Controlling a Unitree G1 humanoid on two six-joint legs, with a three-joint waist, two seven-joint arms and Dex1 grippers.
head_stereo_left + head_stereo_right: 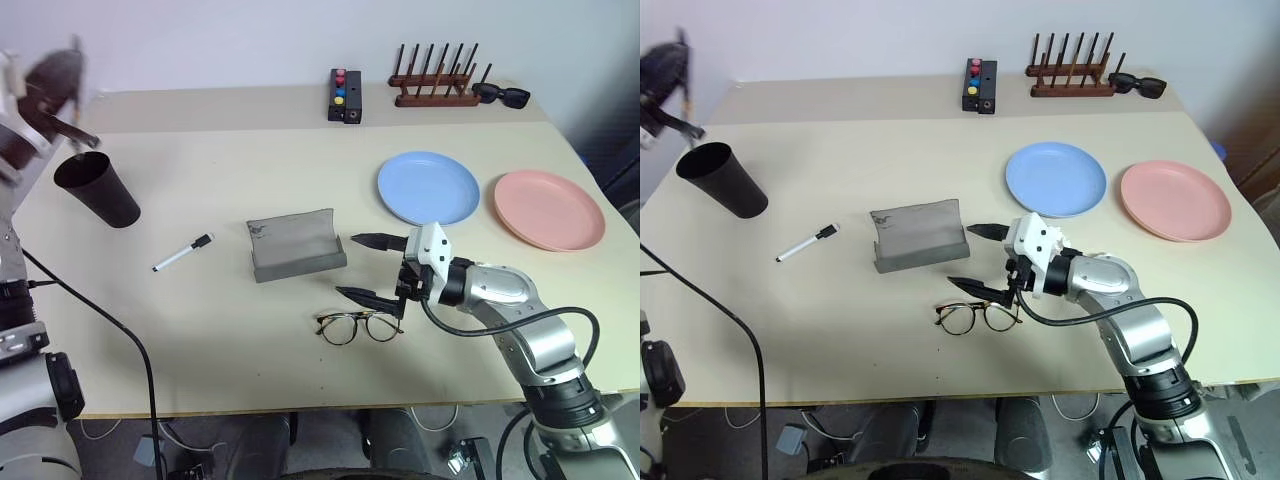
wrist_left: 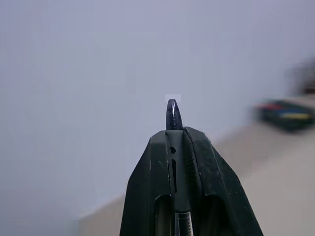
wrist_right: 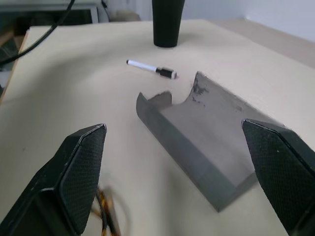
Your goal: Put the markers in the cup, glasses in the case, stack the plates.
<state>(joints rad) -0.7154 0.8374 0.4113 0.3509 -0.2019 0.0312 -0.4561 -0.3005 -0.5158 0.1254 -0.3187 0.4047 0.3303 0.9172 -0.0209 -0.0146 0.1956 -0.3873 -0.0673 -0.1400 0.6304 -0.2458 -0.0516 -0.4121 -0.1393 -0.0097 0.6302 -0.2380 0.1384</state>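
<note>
At far left, the left gripper (image 1: 70,125) is raised above one dark cup (image 1: 98,190), its fingers (image 2: 173,162) pinched together on one dark marker (image 2: 173,114) whose tip pokes out between them. Beside the cup, one white marker with a black cap (image 1: 183,253) lies alone on the beige tabletop (image 1: 200,340). At centre sits one grey case (image 1: 295,245), open, and just in front of it lie one pair of tortoiseshell glasses (image 1: 358,326). The right gripper (image 1: 372,268) hangs over the glasses next to the case, its two fingers spread wide and holding nothing. To the right lie two plates, one light blue (image 1: 428,187) and one salmon pink (image 1: 548,208), side by side and unstacked. Along the back edge stand one black block with coloured dots (image 1: 345,96), one wooden rack (image 1: 434,80) and one pair of black sunglasses (image 1: 502,95).
</note>
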